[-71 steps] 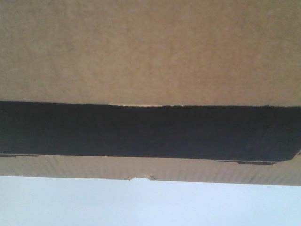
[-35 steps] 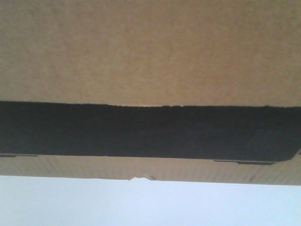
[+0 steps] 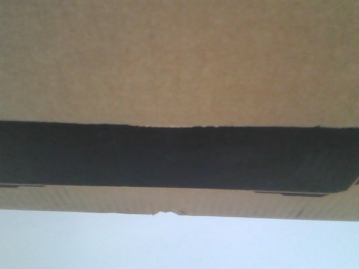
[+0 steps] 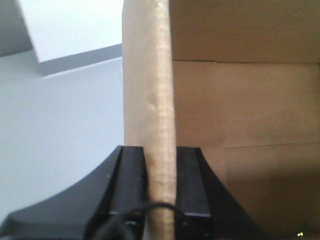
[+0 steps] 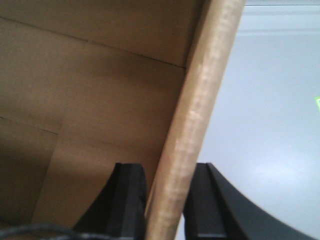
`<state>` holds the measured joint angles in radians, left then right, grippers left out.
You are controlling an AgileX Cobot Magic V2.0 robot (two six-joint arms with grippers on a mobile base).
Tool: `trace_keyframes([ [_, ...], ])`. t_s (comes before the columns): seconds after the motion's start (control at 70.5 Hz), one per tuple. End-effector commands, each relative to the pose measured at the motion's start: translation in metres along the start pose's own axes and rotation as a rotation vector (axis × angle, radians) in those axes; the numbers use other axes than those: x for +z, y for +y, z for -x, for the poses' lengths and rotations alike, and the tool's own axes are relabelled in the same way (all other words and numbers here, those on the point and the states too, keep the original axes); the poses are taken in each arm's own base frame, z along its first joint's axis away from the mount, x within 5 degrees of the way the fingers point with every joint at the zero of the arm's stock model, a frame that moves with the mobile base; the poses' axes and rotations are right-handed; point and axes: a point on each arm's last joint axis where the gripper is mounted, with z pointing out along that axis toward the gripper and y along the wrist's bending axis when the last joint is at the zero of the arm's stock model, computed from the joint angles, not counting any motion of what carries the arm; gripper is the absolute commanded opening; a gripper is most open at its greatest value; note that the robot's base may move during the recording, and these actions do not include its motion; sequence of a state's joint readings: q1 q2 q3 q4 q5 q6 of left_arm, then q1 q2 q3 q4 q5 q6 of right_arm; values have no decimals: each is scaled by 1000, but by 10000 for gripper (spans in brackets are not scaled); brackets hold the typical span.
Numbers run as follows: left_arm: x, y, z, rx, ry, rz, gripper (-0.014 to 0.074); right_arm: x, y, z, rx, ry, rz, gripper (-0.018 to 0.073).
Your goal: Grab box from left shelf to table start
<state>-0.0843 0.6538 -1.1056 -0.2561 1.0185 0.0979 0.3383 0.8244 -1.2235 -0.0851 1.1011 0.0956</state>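
We see little of the room itself. A plain corrugated cardboard box (image 3: 179,61) fills the views, with a smooth white surface (image 3: 179,241) below it. The bare, pale setting reads to us as a storage or lab workspace, but we cannot tell which.

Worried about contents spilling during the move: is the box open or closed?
Open. The left gripper and right gripper each pinch a bare wall edge of the box, with its interior visible beside it.
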Motion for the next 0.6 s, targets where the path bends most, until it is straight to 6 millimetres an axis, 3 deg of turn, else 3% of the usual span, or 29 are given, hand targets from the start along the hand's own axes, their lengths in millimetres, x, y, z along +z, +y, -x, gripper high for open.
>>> trace_keyframes([
  [0.0,-15,-22,20,-129,-165,-232,-97,-10,8,20,-7,-200,94,70],
  [0.581,-15,-22,20,-129,-165,-232,-97,-10,8,20,-7,-200,94,70],
])
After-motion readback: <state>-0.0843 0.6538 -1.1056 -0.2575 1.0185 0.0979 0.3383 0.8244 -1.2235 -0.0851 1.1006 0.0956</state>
